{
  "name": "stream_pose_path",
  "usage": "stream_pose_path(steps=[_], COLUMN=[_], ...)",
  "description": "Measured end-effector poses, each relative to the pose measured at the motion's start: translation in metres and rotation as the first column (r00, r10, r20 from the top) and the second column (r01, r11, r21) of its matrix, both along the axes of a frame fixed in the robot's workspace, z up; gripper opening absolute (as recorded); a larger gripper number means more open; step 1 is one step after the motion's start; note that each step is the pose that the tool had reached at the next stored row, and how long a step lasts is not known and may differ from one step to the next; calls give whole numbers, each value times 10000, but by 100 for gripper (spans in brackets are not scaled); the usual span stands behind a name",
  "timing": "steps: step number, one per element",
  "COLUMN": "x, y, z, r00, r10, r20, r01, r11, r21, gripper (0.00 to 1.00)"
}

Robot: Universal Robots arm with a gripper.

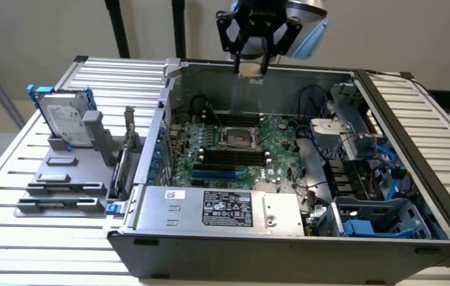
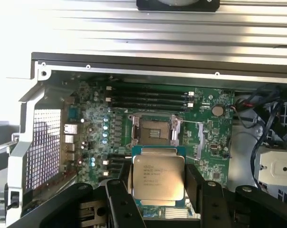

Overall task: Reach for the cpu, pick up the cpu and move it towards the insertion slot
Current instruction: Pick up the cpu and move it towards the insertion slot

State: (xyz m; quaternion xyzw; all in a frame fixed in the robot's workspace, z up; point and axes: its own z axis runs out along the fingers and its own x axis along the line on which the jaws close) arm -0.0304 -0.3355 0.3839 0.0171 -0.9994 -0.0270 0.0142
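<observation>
Your hand (image 1: 252, 67) at upper centre of the exterior view, grasping the cpu (image 2: 158, 177), raised above the case, slot (image 1: 236, 138) at centre.

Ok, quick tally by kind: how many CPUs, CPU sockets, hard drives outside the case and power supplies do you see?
cpu: 1, held in the gripper
insertion slot: 1
hard drive: 1
power supply: 1
Total: 4
</observation>
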Motion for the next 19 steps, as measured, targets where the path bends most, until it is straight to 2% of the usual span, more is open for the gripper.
stream_pose_path(steps=[6, 9, 10, 12, 14, 19], x=[3, 3, 3, 3, 2, 1], y=[71, 99, 104, 107, 107, 107], z=[-56, -66, -66, -67, -66, -67], r00=[10000, 9998, 9998, 9997, 9996, 9995], r10=[-99, -175, -197, -233, -266, -312], r20=[0, 25, 39, 72, 82, 82], r01=[99, 175, 197, 232, 265, 311], r11=[10000, 9998, 9998, 9997, 9996, 9994], r21=[1, 3, 14, 69, 110, 118], gripper=[55, 55, 55, 55, 55, 55])
